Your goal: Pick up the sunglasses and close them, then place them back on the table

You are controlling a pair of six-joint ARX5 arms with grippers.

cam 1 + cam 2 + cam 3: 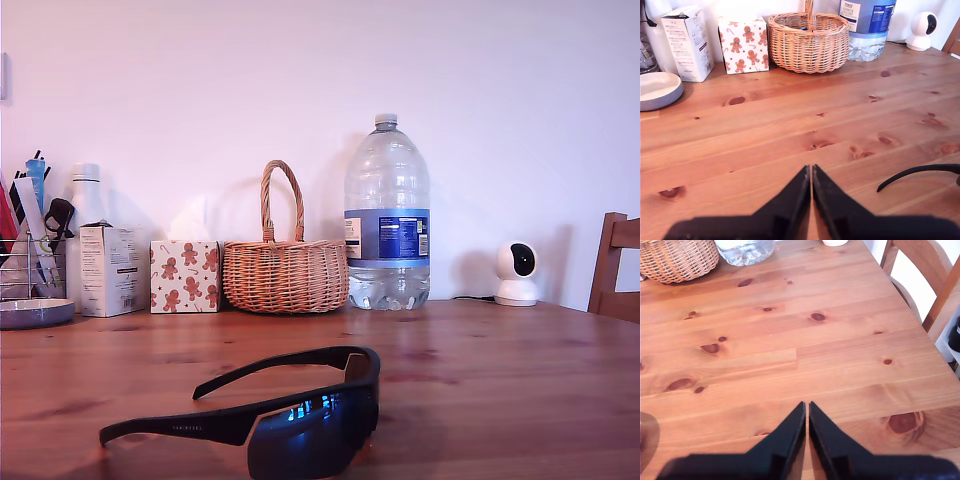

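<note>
Sunglasses lie on the table at the front of the exterior view, arms unfolded. One arm runs toward the exterior view's left in the foreground, the other angles back behind it. Blue mirrored lens faces the exterior camera; frame rests on the wood.

My first end effector: jaws pressed together, only a hairline seam between the two black tips, nothing held. It hangs above bare table. In the first wrist view only one thin black arm of the sunglasses shows, near the tips but apart from them, off to the side and not between the jaws. No contact.

My second end effector: jaws likewise pressed together, empty, over bare wood with dark knots. Sunglasses do not appear in the second wrist view. A wooden chair stands beside the table edge there.

Neither arm shows in the exterior view.

Along the back of the table, from the exterior view's left to right: a wire rack, a shallow dish, a white carton, a gingerbread-print tissue box, a wicker basket, a large water bottle, a small white camera. All well behind the sunglasses
</note>
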